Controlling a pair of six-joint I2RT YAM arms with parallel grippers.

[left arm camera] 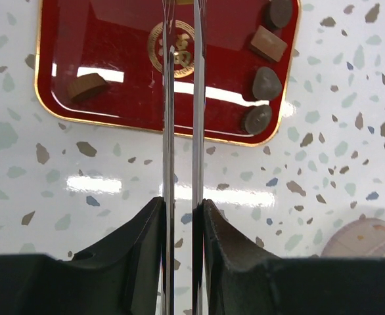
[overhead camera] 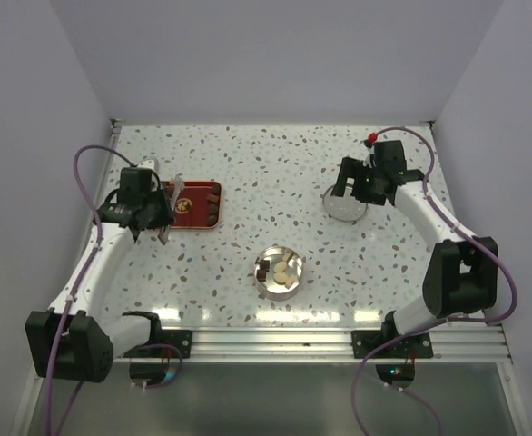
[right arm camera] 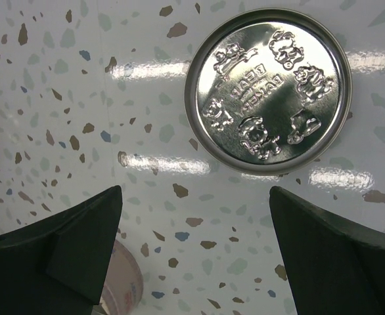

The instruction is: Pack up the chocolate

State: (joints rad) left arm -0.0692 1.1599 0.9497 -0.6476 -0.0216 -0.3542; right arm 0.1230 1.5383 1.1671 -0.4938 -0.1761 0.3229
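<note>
Partly done: several chocolates (overhead camera: 281,269) lie in the round tin (overhead camera: 280,294) near the table's (overhead camera: 248,154) front edge, while five wait on the red tray (left arm camera: 113,39) at its left side. The left gripper (left arm camera: 182,216) clenches the tweezers (left arm camera: 196,131), whose tips hold a chocolate. The right gripper (right arm camera: 196,197) gapes above the lid (right arm camera: 268,88) — not yet fitted.

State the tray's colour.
The tray is dark red with a gold rim, best seen in the left wrist view.

Robot lab cell: plain white enclosure walls (overhead camera: 275,54), speckled tabletop (overhead camera: 275,173), aluminium mounting rail (overhead camera: 275,341) along near edge.
</note>
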